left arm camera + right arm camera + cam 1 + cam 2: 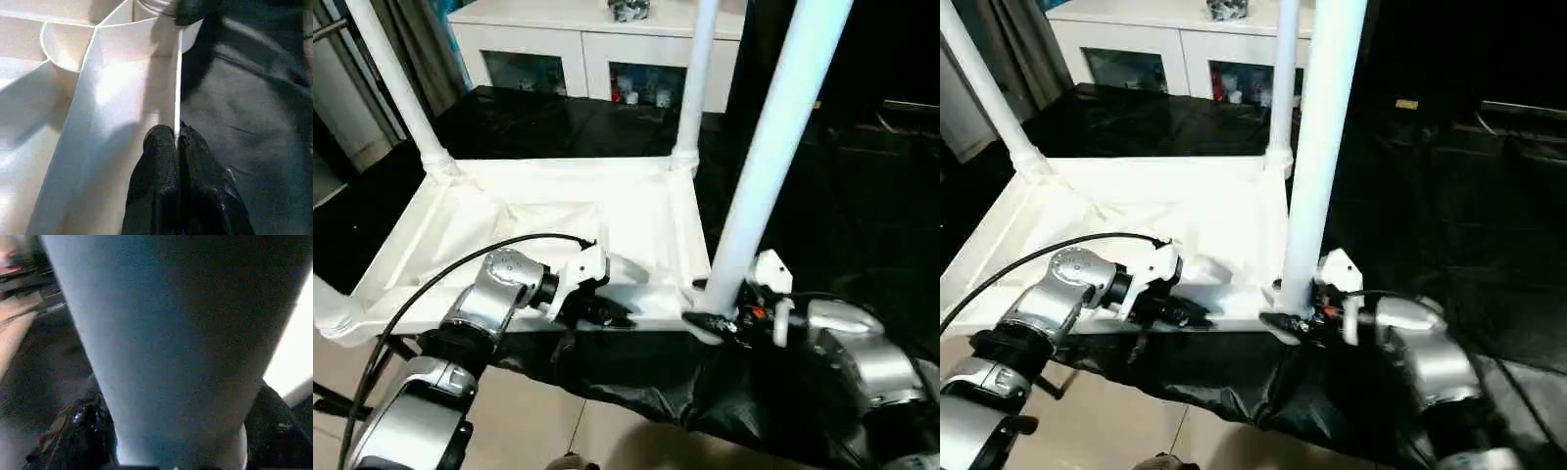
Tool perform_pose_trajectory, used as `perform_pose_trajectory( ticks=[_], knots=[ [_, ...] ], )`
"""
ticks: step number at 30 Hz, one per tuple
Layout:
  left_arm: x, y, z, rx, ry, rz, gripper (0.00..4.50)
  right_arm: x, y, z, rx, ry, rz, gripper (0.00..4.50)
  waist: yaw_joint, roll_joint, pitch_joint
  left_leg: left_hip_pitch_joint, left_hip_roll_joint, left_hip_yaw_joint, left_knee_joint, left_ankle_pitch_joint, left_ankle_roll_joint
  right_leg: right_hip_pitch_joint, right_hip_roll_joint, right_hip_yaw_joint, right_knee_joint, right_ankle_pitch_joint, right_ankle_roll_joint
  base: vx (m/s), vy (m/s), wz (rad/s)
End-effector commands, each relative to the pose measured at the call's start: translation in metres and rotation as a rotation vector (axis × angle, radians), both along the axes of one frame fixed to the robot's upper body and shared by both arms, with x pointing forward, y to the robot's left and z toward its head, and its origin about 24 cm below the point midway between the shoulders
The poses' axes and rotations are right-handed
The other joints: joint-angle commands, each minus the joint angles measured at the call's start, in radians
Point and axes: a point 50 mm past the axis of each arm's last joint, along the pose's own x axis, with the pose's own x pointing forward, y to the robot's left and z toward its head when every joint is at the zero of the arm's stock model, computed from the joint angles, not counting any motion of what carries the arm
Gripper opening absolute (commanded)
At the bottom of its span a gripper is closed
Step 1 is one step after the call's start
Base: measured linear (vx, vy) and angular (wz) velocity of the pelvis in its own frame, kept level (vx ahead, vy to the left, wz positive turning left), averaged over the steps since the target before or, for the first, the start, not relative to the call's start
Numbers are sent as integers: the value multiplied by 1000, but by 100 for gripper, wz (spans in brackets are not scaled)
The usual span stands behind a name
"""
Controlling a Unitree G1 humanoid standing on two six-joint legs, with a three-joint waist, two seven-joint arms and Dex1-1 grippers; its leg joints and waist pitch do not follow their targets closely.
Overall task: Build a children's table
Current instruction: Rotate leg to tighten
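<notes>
The white tabletop (636, 211) lies upside down on a black sheet, its ribbed underside facing up. Two white legs stand in its far corner sockets, one on the left (396, 83) and one on the right (697, 78). A third leg (773, 147) rises from the near right socket. My right gripper (715, 321) is shut on that leg just above the socket, and its black fingers (78, 431) flank the tube (171, 333). My left gripper (597, 313) is shut on the tabletop's near rim (122, 88), fingertips (161, 161) pinching the thin wall.
A white glass-doored cabinet (597, 49) stands behind the work. The black sheet (832, 196) covers the surface and hangs over its near edge above the tiled floor (538, 421). A black cable (440, 274) arcs over my left forearm.
</notes>
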Motion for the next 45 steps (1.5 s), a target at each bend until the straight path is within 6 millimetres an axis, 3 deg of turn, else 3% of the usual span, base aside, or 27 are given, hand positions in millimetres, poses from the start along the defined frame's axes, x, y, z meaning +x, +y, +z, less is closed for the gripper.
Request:
perform_pose_trajectory(
  ticks=[1,2,5,6,8,9,12,14,16,17,20,25,29,30,34,38,39,43,45],
  knots=[
    [11,-32,8,-58,-63,93,0,9,22,-15,-32,17,-151,275,-9,-21,-49,23,72,-40,-79,-225,29,36,-89,59,-96,-315,-198,0,0,0],
    [14,-37,9,-71,-70,132,0,12,25,-17,-22,19,-223,275,-14,-20,-50,26,72,-43,-82,-246,6,38,-89,59,-99,-355,-182,0,0,0],
    [16,-52,8,-84,-88,190,0,18,33,-21,1,27,-357,274,-18,-23,-47,31,73,-44,-85,-274,6,35,-89,63,-105,-356,-174,0,0,0],
    [16,-58,8,-94,-93,211,0,20,37,-22,2,29,-395,274,-19,-19,-47,33,74,-42,-85,-281,5,32,-90,66,-105,-359,-174,0,0,0],
    [15,-77,8,-125,-96,259,0,27,50,-24,12,37,-521,274,-26,-19,-38,41,70,-45,-90,-339,-10,31,-90,63,-117,-442,-159,0,0,0],
    [15,-80,8,-121,-106,272,0,29,53,-24,12,34,-551,274,-29,-21,-40,41,69,-49,-92,-349,-16,34,-92,62,-118,-469,-146,0,0,0],
    [14,-89,8,-130,-123,280,0,33,63,-20,16,-12,-576,274,-29,-21,-45,38,69,-47,-93,-317,-5,37,-90,66,-116,-417,-140,0,0,0],
    [14,-90,8,-128,-129,271,0,34,64,-18,20,-30,-580,344,-28,-18,-48,32,69,-45,-93,-277,15,41,-90,67,-110,-348,-151,0,0,0],
    [13,-88,8,-123,-140,256,0,36,63,-15,37,-53,-583,346,-28,-17,-48,28,69,-45,-92,-266,25,44,-90,66,-106,-322,-159,0,0,0],
    [13,-85,8,-122,-143,245,0,36,61,-13,49,-62,-569,356,-30,-18,-50,22,69,-46,-92,-253,33,50,-91,65,-102,-305,-161,0,0,0],
    [13,-74,7,-110,-159,217,0,36,53,-8,67,-93,-505,393,-29,-20,-52,23,67,-42,-88,-234,56,50,-89,65,-100,-274,-172,0,0,0],
    [11,-51,8,-104,-159,131,0,28,33,-2,28,-117,-265,393,-23,-23,-55,15,69,-40,-80,-172,102,58,-88,63,-91,-200,-185,0,0,0],
    [6,-37,9,-118,-130,43,0,19,21,2,13,-90,-83,393,-19,-26,-57,14,71,-36,-74,-135,130,58,-85,59,-82,-151,-217,0,0,0],
    [5,-35,10,-117,-125,28,0,17,19,2,8,-85,-50,393,-17,-22,-56,14,73,-34,-74,-141,136,54,-84,60,-82,-155,-217,0,0,0],
    [1,-23,10,-101,-95,-38,0,10,9,2,-51,-73,79,393,-16,-23,-58,15,76,-36,-75,-148,125,51,-84,59,-79,-155,-226,0,0,0],
    [-2,-11,11,-82,-65,-107,0,2,5,6,-45,-19,214,393,-13,-26,-64,8,78,-36,-67,-103,151,51,-85,59,-64,-67,-247,0,0,0],
    [-3,-9,12,-80,-62,-115,0,1,5,7,-45,-10,237,367,-12,-27,-63,6,77,-36,-65,-101,153,51,-85,59,-64,-61,-249,0,0,0],
    [-4,-4,13,-74,-46,-144,0,-3,5,8,-49,16,311,355,-5,-26,-59,9,78,-35,-67,-128,138,46,-85,59,-70,-123,-246,0,0,0],
    [-4,-3,14,-73,-43,-152,0,-3,6,8,-42,21,317,317,-4,-26,-58,12,79,-36,-69,-143,121,45,-85,60,-71,-144,-243,0,0,0]
  ],
)
